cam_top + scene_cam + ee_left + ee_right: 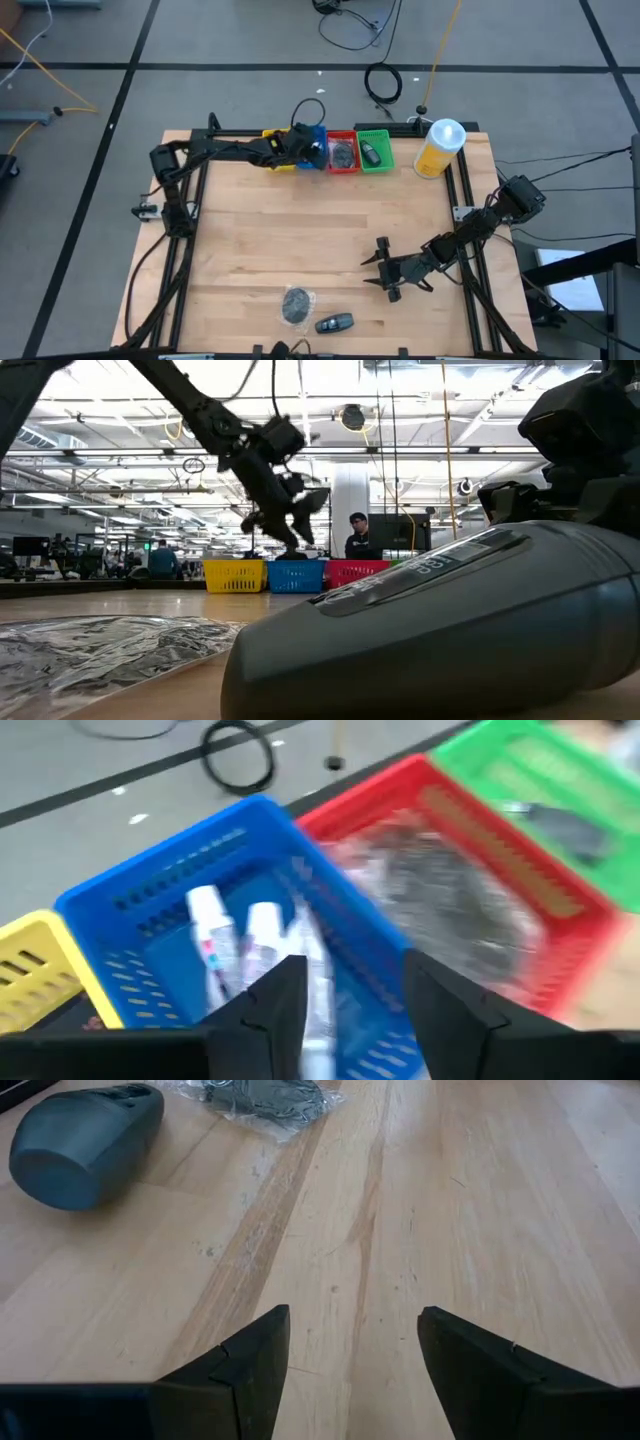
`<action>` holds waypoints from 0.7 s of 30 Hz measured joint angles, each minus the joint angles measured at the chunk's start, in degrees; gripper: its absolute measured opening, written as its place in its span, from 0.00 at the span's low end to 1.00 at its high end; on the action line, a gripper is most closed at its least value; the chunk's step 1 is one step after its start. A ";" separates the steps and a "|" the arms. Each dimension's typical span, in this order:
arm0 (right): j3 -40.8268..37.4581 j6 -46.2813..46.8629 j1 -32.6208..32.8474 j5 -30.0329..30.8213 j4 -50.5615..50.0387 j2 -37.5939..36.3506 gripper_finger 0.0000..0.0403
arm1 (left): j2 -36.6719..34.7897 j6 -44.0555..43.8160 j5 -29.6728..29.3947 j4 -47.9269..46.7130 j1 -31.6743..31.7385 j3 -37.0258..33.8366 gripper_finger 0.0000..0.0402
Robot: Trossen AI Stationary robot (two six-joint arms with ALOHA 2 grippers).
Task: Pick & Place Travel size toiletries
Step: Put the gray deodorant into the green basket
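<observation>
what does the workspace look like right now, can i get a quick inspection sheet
surface: wooden table, mostly bare in the middle
job's things: dark mini bottle and clear-wrapped grey disc lie on the near edge; white tubes in the blue tray; wrapped item in the red tray; dark item in the green tray
clutter: big yellow bottle at the far right corner
grippers: left pincer open above the blue tray; right pincer open, empty, low over the table
cables: loops on the floor beyond the table
surroundings: people at desks in the hall behind
</observation>
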 joint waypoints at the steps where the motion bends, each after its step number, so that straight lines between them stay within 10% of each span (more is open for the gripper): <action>1: 0.00 0.42 0.00 0.00 0.00 0.00 0.53 | -1.20 0.46 0.71 -1.09 -0.61 0.00 0.42; 21: 0.02 -3.41 6.76 -1.09 6.04 0.02 0.53 | -12.81 10.00 -14.75 -10.28 -49.90 0.00 0.46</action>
